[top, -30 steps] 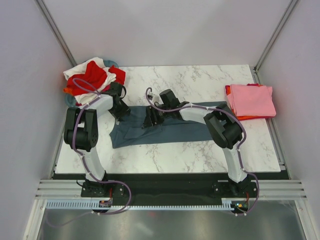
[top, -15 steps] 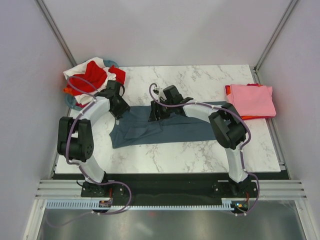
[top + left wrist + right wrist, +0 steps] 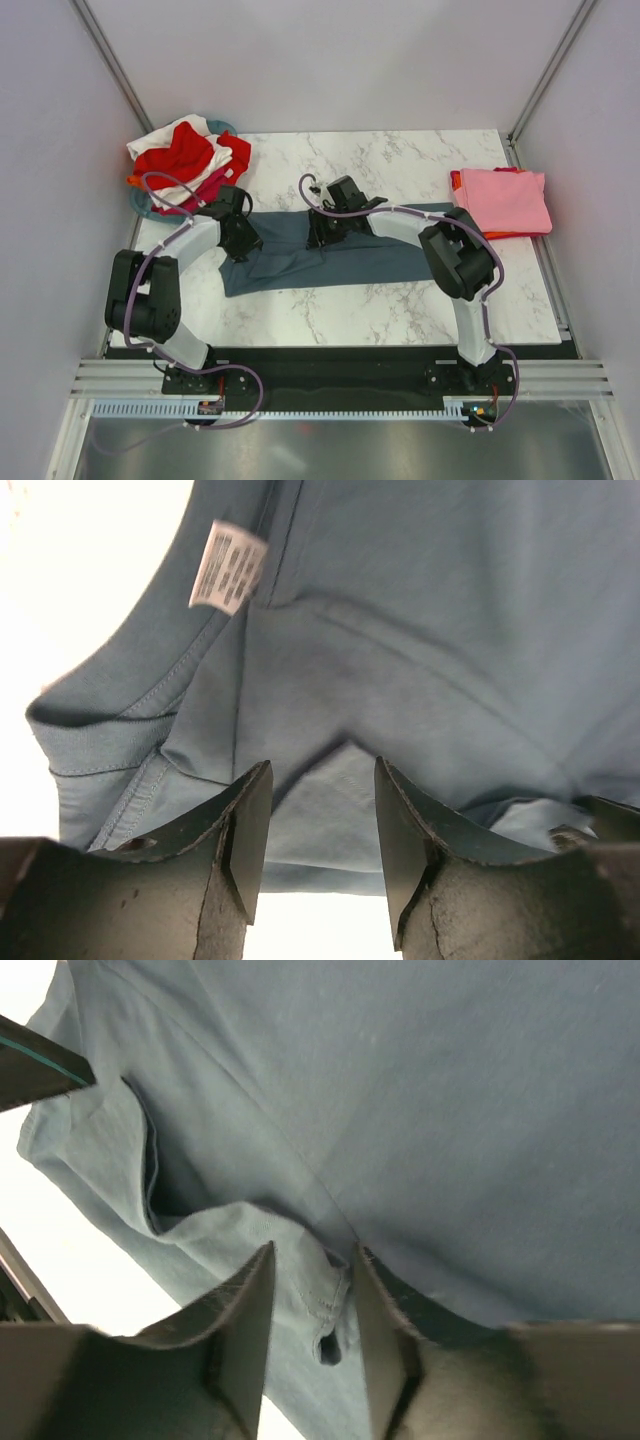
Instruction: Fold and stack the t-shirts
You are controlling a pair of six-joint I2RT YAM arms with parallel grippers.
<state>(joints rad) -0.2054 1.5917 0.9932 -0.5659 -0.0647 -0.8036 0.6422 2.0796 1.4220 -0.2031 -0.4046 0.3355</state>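
Observation:
A slate blue-grey t-shirt (image 3: 340,258) lies spread across the middle of the table. My left gripper (image 3: 241,240) is down at its left end, near the collar. In the left wrist view that gripper (image 3: 320,770) is open, with flat blue cloth (image 3: 420,630) and a white label (image 3: 228,567) beyond the fingers. My right gripper (image 3: 322,232) is low over the shirt's middle. In the right wrist view its jaws (image 3: 314,1250) stand apart, with a raised fold of hem (image 3: 300,1245) between them. More t-shirts, red and white, are heaped at the back left (image 3: 185,155).
The heap sits in a round teal basket (image 3: 140,203) at the table's back left corner. A folded pink shirt (image 3: 505,198) lies on an orange-red one (image 3: 462,200) at the right edge. Grey walls close in on both sides.
My left gripper has moved slightly toward the front over the shirt's left end. The right gripper has shifted slightly right over the shirt's middle, and its jaws have narrowed round the fold.

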